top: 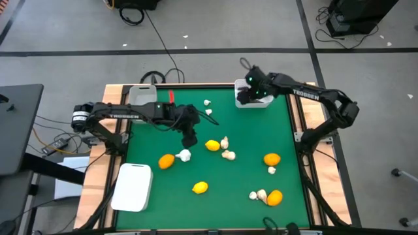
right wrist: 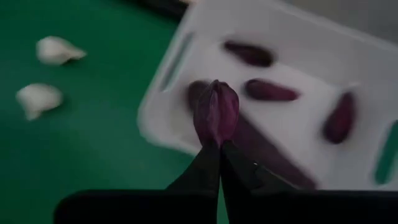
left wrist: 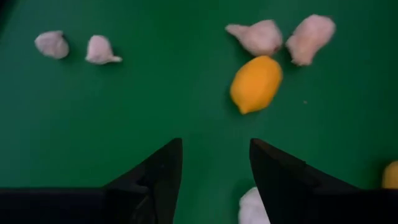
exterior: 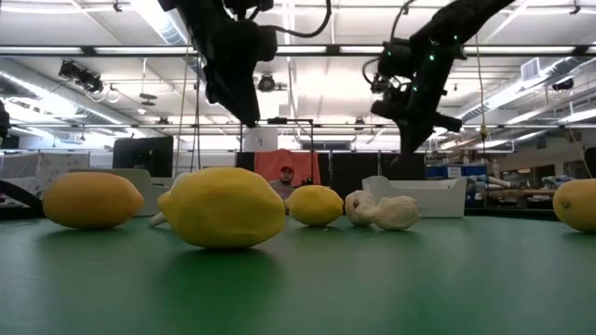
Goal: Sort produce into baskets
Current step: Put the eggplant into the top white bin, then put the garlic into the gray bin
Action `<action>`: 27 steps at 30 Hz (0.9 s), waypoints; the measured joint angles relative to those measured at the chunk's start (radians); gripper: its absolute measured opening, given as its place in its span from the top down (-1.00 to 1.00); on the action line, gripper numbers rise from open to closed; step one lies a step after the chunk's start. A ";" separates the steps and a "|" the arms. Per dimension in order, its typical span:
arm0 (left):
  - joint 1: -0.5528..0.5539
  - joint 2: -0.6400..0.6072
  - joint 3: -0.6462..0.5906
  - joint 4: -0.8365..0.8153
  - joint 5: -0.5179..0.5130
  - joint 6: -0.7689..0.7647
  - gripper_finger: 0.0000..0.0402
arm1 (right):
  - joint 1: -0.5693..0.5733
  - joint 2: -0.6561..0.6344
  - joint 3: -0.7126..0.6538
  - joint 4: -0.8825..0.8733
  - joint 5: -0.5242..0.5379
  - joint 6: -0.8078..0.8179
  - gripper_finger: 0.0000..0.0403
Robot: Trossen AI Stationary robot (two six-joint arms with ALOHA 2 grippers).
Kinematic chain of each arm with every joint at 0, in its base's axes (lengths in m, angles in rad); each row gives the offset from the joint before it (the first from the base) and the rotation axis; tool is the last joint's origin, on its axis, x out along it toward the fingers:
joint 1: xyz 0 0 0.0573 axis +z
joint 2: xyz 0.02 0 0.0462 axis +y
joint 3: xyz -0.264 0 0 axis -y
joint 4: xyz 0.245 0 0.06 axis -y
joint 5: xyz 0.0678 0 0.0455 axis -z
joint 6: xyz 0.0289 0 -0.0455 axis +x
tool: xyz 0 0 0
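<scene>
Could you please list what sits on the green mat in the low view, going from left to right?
Orange fruit → large yellow lemon → smaller yellow lemon → garlic bulbs → white basket → another fruit at the right edge.

A yellow lemon (exterior: 223, 207) sits nearest, garlic bulbs (exterior: 384, 211) and a white basket (exterior: 424, 196) behind it.

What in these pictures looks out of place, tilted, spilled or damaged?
Nothing looks spilled or damaged. Lemons and garlic bulbs lie loose on the green table, waiting to be sorted. The right gripper holds an eggplant above the white basket, which already contains eggplants. The left gripper hovers open over the table.
</scene>
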 joint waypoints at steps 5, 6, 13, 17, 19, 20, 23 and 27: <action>0.050 0.000 0.000 0.006 0.000 0.023 0.04 | -0.113 0.032 -0.006 0.025 -0.006 -0.096 0.91; 0.061 0.001 0.000 0.007 0.000 0.023 0.04 | -0.132 0.041 -0.009 0.039 -0.020 -0.112 0.89; 0.099 0.001 0.000 0.049 -0.118 0.021 0.04 | -0.190 0.098 -0.015 0.053 -0.084 -0.138 0.59; 0.100 0.001 0.000 0.079 -0.130 0.021 0.04 | -0.196 0.103 -0.015 0.065 -0.080 -0.160 0.37; 0.100 0.001 0.000 0.090 -0.131 0.020 0.04 | -0.196 0.103 -0.015 0.065 -0.078 -0.169 0.28; 0.100 0.001 0.000 0.101 -0.131 0.018 0.04 | -0.196 0.103 -0.015 0.068 -0.078 -0.172 0.24; 0.100 0.002 0.000 0.110 -0.131 -0.008 0.04 | -0.193 0.103 -0.015 0.086 -0.079 -0.184 0.16; 0.100 0.002 0.000 0.098 -0.105 -0.042 0.04 | -0.155 0.099 -0.015 0.143 -0.071 -0.190 0.13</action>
